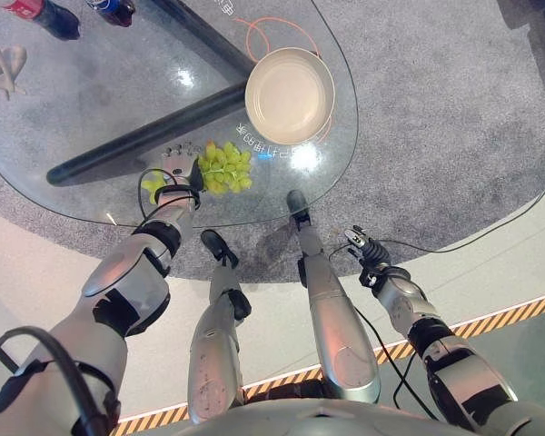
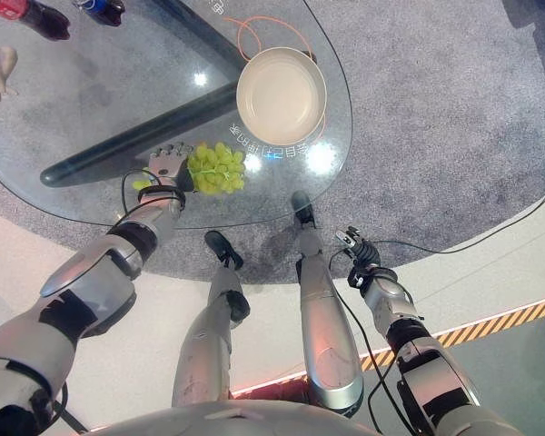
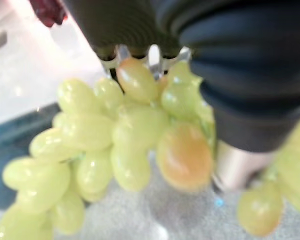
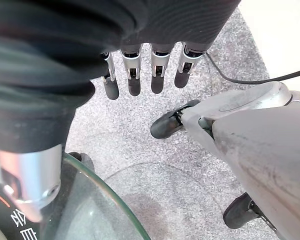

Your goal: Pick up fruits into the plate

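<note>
On the glass table: your robot's left hand (image 1: 174, 169) hovers over the near edge of the round glass tabletop (image 1: 91, 100), right against a bunch of green grapes (image 1: 224, 167).
Hard to make out: you cannot tell from the head views whether the fingers curl round the fruit; in the left wrist view the grapes (image 3: 115, 145) press close against the fingers (image 3: 121, 54) and thumb, whose tips are hidden behind the fruit, so the grip stays unreadable.
Cut off: a second small green clump (image 1: 153, 184) peeks out from behind the left wrist, mostly covered by it.
Fruit: pale yellow-green, oval, tightly packed, one grape tinged orange-brown; the bunch lies on the glass between the left hand and the plate, not touching the plate.
Plate: you see a cream round plate (image 1: 289, 94) near the table's right edge, nothing in it.
Right hand: your right hand (image 1: 363, 246) hangs low off the table, over the grey carpet (image 1: 454, 136), fingers straight and slightly apart, holding nothing.
Far edge: two bottles (image 1: 68, 13) stand partly out of frame.
</note>
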Robot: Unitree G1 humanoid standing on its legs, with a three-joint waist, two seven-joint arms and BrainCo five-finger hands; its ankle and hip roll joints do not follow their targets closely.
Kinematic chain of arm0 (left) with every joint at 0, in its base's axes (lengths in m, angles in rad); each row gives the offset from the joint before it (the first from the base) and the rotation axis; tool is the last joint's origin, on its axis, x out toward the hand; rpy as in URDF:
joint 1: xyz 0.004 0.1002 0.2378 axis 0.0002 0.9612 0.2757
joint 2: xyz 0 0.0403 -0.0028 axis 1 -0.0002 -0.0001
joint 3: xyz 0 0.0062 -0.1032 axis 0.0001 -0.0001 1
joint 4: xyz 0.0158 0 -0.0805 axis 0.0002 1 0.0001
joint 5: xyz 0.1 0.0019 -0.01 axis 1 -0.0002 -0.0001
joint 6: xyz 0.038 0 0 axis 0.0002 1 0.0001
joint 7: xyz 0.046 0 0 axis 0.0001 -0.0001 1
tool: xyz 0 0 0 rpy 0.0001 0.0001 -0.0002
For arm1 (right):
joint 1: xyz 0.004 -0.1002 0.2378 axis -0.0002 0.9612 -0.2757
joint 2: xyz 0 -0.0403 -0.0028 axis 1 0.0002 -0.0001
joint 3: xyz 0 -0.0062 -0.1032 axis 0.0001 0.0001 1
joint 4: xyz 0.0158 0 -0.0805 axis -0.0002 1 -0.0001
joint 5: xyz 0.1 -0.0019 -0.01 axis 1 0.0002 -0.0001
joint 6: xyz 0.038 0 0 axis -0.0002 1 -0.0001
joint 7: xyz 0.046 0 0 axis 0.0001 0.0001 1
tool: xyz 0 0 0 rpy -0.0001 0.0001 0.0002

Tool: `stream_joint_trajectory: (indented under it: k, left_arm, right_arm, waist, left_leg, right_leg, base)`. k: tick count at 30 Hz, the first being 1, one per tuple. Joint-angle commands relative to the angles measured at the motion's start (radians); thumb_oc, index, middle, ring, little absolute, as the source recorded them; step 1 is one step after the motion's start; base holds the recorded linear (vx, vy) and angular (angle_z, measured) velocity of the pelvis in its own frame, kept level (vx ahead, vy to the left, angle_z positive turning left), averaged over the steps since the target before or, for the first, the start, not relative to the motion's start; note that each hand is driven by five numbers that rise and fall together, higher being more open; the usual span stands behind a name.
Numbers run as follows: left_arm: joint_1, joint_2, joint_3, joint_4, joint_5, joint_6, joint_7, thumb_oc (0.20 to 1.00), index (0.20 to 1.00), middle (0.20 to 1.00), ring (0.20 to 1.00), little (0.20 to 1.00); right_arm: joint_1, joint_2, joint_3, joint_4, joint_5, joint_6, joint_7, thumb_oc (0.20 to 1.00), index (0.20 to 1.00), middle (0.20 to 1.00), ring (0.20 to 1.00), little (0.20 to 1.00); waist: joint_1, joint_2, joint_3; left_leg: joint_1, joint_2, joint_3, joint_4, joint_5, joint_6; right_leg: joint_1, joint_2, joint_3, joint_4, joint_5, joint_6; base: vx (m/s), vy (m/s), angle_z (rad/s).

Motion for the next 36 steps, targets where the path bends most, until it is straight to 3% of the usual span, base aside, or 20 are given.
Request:
stream_joint_trajectory:
  k: [1, 20, 27, 36]
  left_arm:
    - [-0.018, 0.004, 0.019, 0.078, 0.029, 0.003, -0.046, 0.200, 0.200, 0.200, 0.200, 0.200]
    - [-0.031, 0.004, 0.021, 0.125, 0.008, -0.018, -0.030, 0.200, 0.200, 0.200, 0.200, 0.200]
    - [-0.022, 0.016, 0.049, 0.109, -0.095, -0.077, 0.010, 0.200, 0.200, 0.200, 0.200, 0.200]
    - [0.030, 0.076, 0.128, 0.038, -0.143, -0.201, 0.053, 0.200, 0.200, 0.200, 0.200, 0.200]
  right_arm:
    - [0.000, 0.019, 0.018, -0.010, 0.034, -0.020, 0.002, 1.000, 1.000, 1.000, 1.000, 1.000]
    - [-0.019, 0.027, 0.028, -0.006, 0.047, -0.022, 0.003, 1.000, 1.000, 1.000, 1.000, 1.000]
    - [-0.012, 0.024, 0.026, -0.005, 0.045, -0.020, 0.009, 1.000, 1.000, 1.000, 1.000, 1.000]
    - [0.004, 0.021, 0.002, 0.020, 0.007, -0.015, 0.023, 1.000, 1.000, 1.000, 1.000, 1.000]
  waist:
    - [-0.001, -0.045, 0.006]
    - [0.000, -0.053, 0.006]
    - [0.007, -0.051, 0.006]
    - [0.039, -0.032, 0.006]
  left_leg:
    - [-0.086, 0.010, -0.106, 0.175, -0.154, -0.048]
    - [-0.076, 0.017, -0.097, 0.153, -0.145, -0.055]
    - [-0.036, 0.021, -0.099, 0.145, -0.145, -0.055]
    - [0.102, 0.020, -0.121, 0.113, -0.158, -0.054]
  right_leg:
    - [-0.038, 0.053, -0.080, 0.096, -0.108, -0.028]
    - [-0.030, 0.052, -0.084, 0.073, -0.099, -0.024]
    - [0.011, 0.051, -0.088, 0.071, -0.107, -0.025]
    - [0.154, 0.029, -0.115, 0.039, -0.123, -0.019]
  base:
    - [0.00, 0.000, 0.00]
    - [0.00, -0.002, 0.00]
    - [0.00, 0.003, 0.00]
    - [0.00, 0.029, 0.03]
